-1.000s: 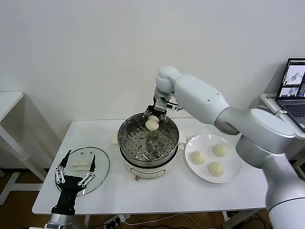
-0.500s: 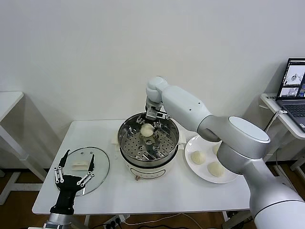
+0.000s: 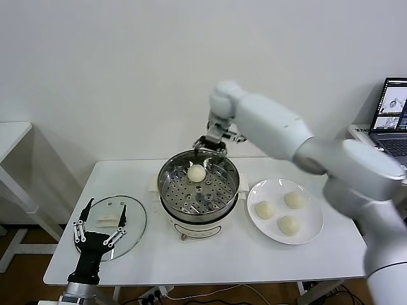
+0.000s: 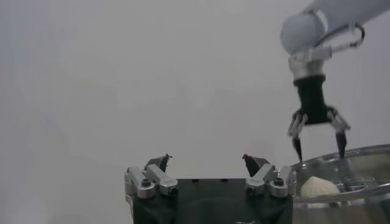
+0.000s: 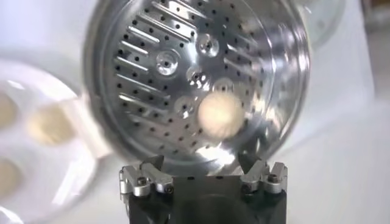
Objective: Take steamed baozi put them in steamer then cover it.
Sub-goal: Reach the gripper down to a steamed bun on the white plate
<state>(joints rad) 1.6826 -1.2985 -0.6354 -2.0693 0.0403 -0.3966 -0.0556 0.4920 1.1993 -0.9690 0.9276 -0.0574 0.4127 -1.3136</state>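
Steel steamer (image 3: 198, 190): shiny round pot on a white base, sitting mid-table on the white table (image 3: 210, 257), perforated tray showing, no lid on it.
Bun in the pot (image 3: 196, 173): one cream-white baozi lying on the tray toward the far side, nothing touching it. The right wrist view catches it too, a pale blob on the holes.
Right gripper (image 3: 213, 147): up above the far rim of the steamer, over the bun but clear of it. Fingers are spread and holding nothing; the left wrist view shows the dark tips splayed apart above the pot edge.
Plate (image 3: 313, 229): flat white plate just to the right of the steamer.
Other buns: three still on that plate, one nearer the steamer (image 3: 264, 209), one at the back (image 3: 294, 200), one at the front (image 3: 288, 225), close together but not stacked.
Cover (image 3: 132, 219): clear glass lid with a metal rim lying flat on the table to the left of the steamer, white handle (image 3: 105, 221) facing up.
Left gripper (image 3: 99, 225): parked well above the table at the near left corner, in front of the lid, fingers wide open, gripping nothing.
Laptop (image 3: 393, 117): open on a side table off to the far right, well apart from everything.
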